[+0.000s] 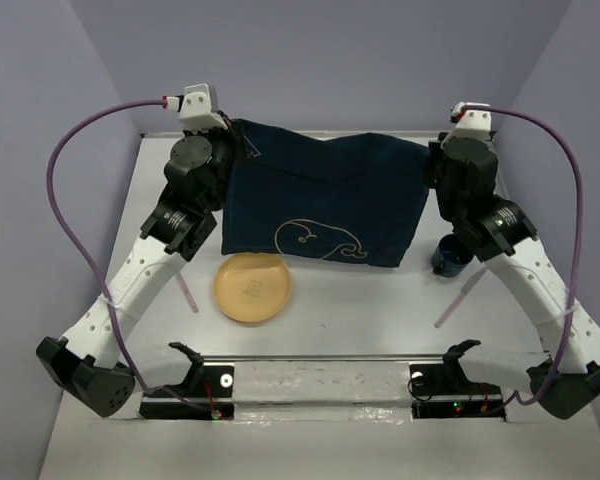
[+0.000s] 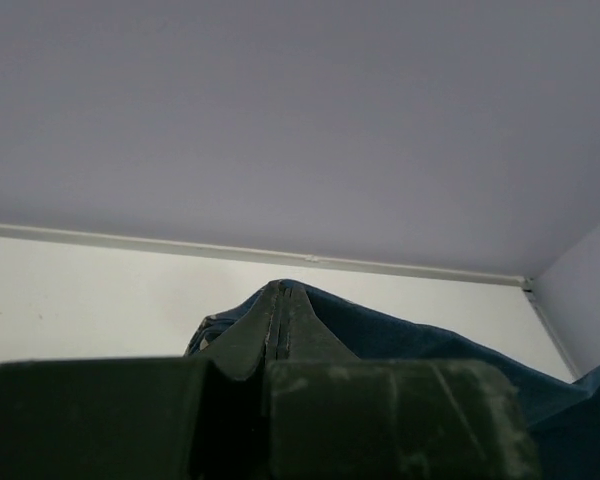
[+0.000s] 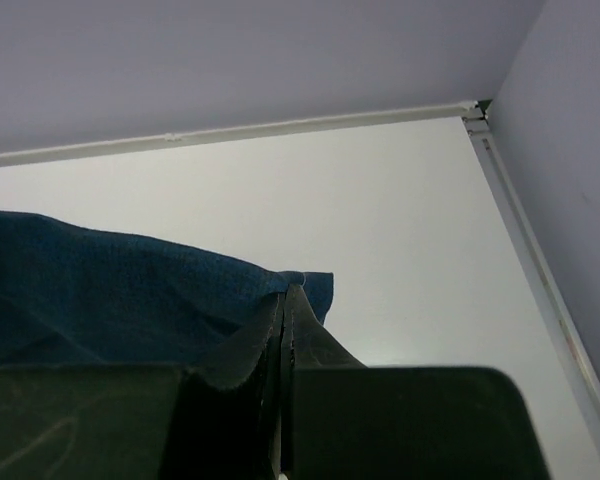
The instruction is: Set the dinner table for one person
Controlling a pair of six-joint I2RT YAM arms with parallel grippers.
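A yellow plate (image 1: 252,288) is sitting near the arms on the dinner table (image 1: 360,310). Farther back, the left gripper (image 1: 242,140) and right gripper (image 1: 432,150) are each pinching tight a corner of the blue placemat (image 1: 325,205), probably to spread it flat.

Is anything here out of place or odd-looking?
Only the dark blue cloth: instead of lying flat, it hangs stretched between the left claw and right claw, each pinching a corner. The yellow plate and blue cup sit upright on the white table; nothing is spilled.
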